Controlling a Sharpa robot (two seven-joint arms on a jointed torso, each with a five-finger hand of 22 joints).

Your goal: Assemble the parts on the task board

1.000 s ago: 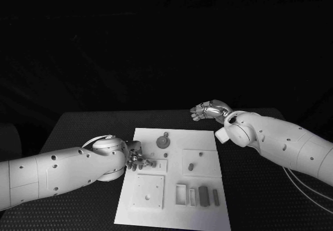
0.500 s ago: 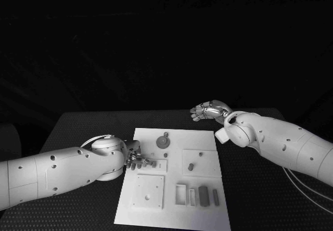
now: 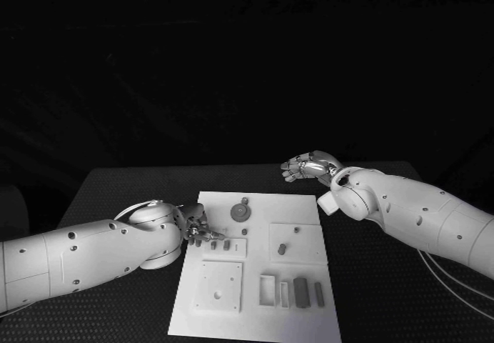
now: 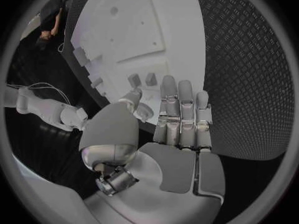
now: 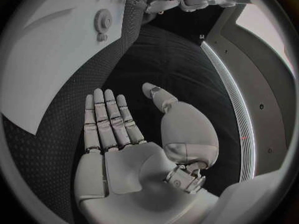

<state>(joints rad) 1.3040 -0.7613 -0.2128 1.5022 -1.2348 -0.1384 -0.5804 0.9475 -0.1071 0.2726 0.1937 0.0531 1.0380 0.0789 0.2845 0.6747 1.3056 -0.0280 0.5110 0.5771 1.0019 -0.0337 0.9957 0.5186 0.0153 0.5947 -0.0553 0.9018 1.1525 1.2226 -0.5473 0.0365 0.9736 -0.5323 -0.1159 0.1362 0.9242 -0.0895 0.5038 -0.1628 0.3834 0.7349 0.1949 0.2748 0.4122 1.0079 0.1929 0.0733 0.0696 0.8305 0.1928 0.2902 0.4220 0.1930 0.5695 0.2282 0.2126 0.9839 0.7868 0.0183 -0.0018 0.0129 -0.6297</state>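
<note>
The left hand (image 3: 195, 230) is hovering with fingers spread and nothing in them at the left edge of the task board (image 3: 298, 204), just beside two small parts (image 3: 220, 245) standing in a raised block, drawing back after letting go of one. The right hand (image 3: 309, 166), fingers loosely apart and empty, is idling beyond the board's far right corner, leaving the gear (image 3: 241, 211) unobstructed

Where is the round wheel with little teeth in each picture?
Head view: the small round grey toothed gear lies at the far end of the white task board.
Left wrist view: I cannot make it out.
Right wrist view: the gear lies on the board, far beyond the right hand.
Shared landmark: the board.
</note>
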